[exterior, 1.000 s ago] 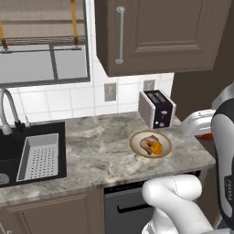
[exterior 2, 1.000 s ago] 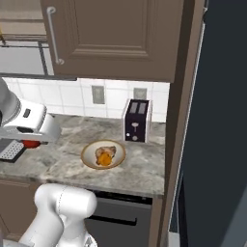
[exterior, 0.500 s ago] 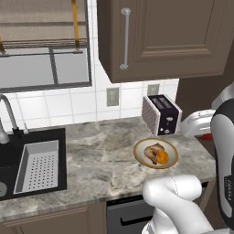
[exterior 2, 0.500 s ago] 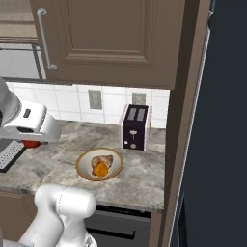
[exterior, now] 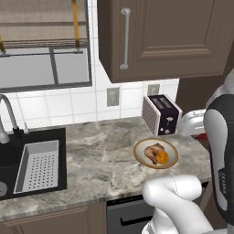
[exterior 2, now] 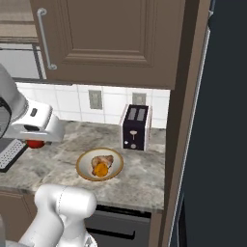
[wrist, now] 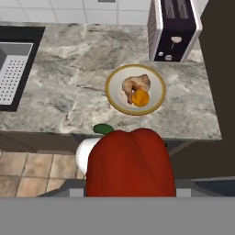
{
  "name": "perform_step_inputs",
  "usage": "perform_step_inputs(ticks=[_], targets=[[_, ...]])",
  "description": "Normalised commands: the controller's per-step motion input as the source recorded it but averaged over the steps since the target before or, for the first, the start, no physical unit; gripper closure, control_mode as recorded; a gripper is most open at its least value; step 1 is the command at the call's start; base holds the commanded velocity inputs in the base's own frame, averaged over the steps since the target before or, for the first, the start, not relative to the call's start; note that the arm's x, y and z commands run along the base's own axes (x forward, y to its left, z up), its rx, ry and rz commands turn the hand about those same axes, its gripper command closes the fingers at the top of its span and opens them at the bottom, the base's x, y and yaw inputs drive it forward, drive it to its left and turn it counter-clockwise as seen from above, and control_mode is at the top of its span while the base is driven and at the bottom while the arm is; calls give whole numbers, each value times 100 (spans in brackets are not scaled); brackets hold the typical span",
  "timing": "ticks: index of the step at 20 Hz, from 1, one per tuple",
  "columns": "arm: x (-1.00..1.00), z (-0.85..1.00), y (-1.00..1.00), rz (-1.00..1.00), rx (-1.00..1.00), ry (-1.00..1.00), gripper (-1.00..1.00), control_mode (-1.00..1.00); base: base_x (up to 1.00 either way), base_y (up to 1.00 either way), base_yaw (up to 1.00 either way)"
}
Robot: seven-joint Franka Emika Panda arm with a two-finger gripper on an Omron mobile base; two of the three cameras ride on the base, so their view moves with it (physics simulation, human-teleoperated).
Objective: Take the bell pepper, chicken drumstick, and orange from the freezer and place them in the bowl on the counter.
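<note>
The beige bowl [exterior: 156, 153] [exterior 2: 100, 164] [wrist: 135, 89] sits on the marbled counter [exterior: 100, 160] [wrist: 69, 78] in front of the toaster. In the bowl lie the golden-brown chicken drumstick [exterior: 152, 151] [exterior 2: 102, 160] [wrist: 136, 84] and, touching it, the orange [exterior: 162, 157] [exterior 2: 100, 170] [wrist: 140, 97]. My gripper [exterior 2: 34, 143] [exterior: 202, 135] hangs above the counter's front edge, on the near side of the bowl, shut on the red bell pepper [wrist: 131, 164] [exterior 2: 34, 144] [exterior: 204, 135]. The pepper shows between the fingertips in the hand view. The freezer's dark slate side [exterior 2: 224, 125] rises at the right.
A black toaster [exterior: 162, 114] [exterior 2: 135, 127] [wrist: 173, 28] stands against the tiled wall behind the bowl. A black sink with a grey basket [exterior: 39, 165] [wrist: 13, 71] and a tap [exterior: 9, 116] lies to the left. Brown wall cabinets [exterior: 169, 36] hang overhead. A brown panel [exterior 2: 185, 111] borders the counter's right end.
Between the oldest frames and half a second ago both base views shifted a little with the base. Since then the scene holds still. The pepper stays in my gripper.
</note>
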Motion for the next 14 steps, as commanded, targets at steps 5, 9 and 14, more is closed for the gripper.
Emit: perform_step_inputs(ticks=[5,9,14], targets=[[33,-54,0,2,0,16,100,-100,0,0,0],[23,-52,0,1,0,18,100,-100,0,0,0],[28,-45,0,0,0,12,100,-100,0,0,0]])
